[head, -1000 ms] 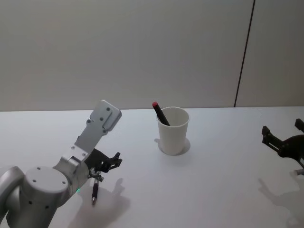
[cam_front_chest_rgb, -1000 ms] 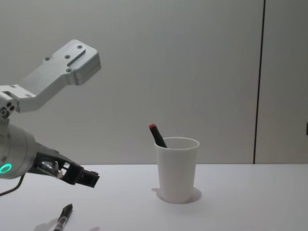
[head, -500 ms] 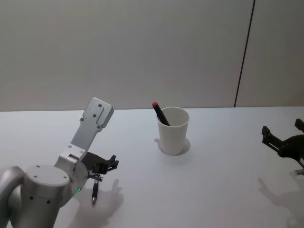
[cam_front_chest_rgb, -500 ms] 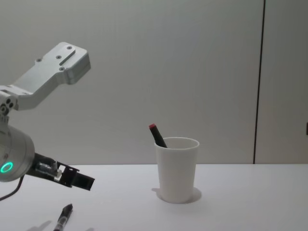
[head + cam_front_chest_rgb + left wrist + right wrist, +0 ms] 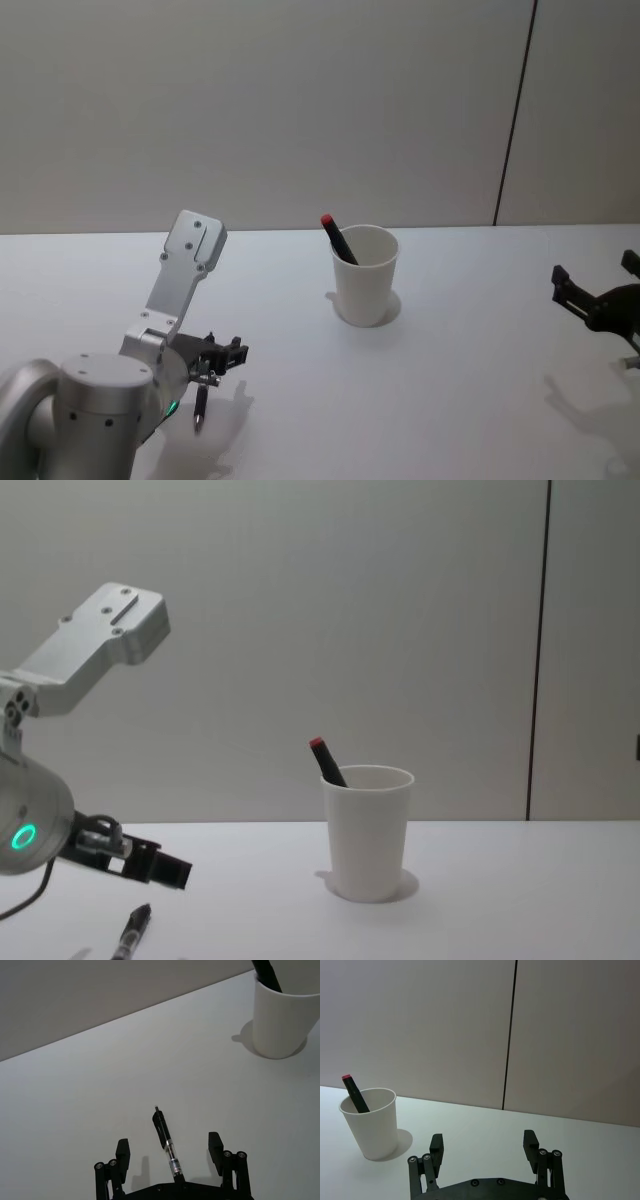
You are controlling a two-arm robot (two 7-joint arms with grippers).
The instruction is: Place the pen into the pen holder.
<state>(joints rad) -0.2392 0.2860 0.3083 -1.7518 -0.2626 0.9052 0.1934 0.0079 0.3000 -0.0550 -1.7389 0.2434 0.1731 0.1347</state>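
A dark pen (image 5: 200, 408) with a clear barrel lies flat on the white table, near my left side; it also appears as pen (image 5: 166, 1147) and pen (image 5: 132, 932). My left gripper (image 5: 217, 358) hovers open just above it, and in the left wrist view the gripper (image 5: 169, 1142) has one finger on each side of the pen. From the chest, the gripper (image 5: 168, 870) hangs slightly above the pen. The pen holder (image 5: 365, 275), a white paper cup, stands upright mid-table, also seen as pen holder (image 5: 368, 830) and pen holder (image 5: 372, 1125). My right gripper (image 5: 595, 272) waits open at the far right.
A dark marker with a red cap (image 5: 335, 237) leans inside the cup, sticking out over the rim. The white table (image 5: 470, 380) runs back to a plain grey wall with a dark vertical seam (image 5: 512, 120).
My left arm has folded lower and drawn back. Its gripper has sunk toward the table and now straddles the pen. The pen, the cup and the right arm have stayed still.
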